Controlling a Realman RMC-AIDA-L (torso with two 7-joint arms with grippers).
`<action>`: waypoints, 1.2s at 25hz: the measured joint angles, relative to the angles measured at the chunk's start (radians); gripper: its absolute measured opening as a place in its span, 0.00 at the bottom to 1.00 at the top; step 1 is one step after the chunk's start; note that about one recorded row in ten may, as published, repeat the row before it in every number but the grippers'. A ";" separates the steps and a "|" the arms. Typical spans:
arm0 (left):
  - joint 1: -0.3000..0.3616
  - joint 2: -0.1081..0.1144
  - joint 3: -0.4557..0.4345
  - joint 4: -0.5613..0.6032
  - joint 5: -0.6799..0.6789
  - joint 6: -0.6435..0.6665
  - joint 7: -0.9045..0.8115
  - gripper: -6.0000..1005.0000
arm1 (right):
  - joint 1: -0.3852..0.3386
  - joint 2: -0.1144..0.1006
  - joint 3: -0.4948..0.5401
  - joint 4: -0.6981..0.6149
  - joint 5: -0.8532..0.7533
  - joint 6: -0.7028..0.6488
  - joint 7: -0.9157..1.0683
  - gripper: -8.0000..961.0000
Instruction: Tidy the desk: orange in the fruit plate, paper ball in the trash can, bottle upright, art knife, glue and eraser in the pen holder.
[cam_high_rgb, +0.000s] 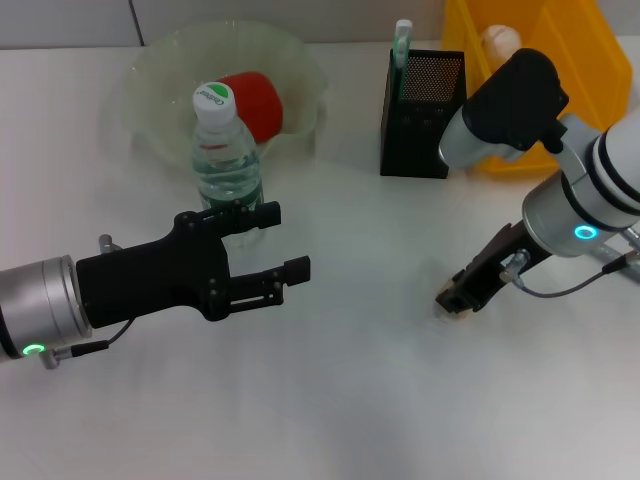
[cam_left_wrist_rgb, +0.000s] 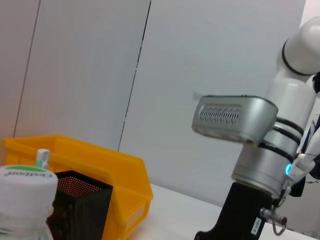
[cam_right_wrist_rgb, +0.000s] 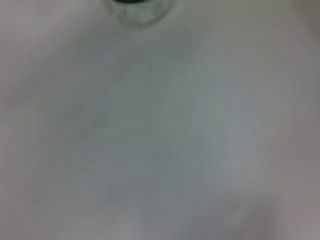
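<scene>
you see the bottle (cam_high_rgb: 227, 150) standing upright on the white desk (cam_high_rgb: 340, 400), just in front of the clear fruit plate (cam_high_rgb: 160, 70), which holds a red-orange fruit (cam_high_rgb: 255, 103). your left gripper (cam_high_rgb: 275, 243) hovers just beside the bottle on its near side, its two fingers spread apart with nothing between them; one fingertip overlaps the bottle's base in the head view, so you cannot tell if it touches. the black mesh pen holder (cam_high_rgb: 423, 115) stands to the right of the plate with a white and green stick (cam_high_rgb: 402, 40) poking out of it, and the yellow bin (cam_high_rgb: 540, 60) sits just to the right of it. your right gripper (cam_high_rgb: 458, 297) is down at the desk surface, well to the right of the bottle, and you cannot tell whether it is open or closed. the right wrist view is mostly a blur of desk
</scene>
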 joint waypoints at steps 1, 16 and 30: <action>0.000 0.000 0.000 0.000 0.000 0.000 0.000 0.79 | -0.004 0.000 0.000 -0.012 0.000 -0.003 0.001 0.34; 0.004 -0.006 0.000 -0.001 0.000 -0.003 0.003 0.80 | 0.011 -0.008 0.398 -0.199 0.013 0.218 -0.027 0.30; 0.002 -0.014 0.000 -0.001 0.000 -0.004 0.003 0.80 | 0.205 -0.002 0.409 0.166 0.025 0.368 -0.115 0.33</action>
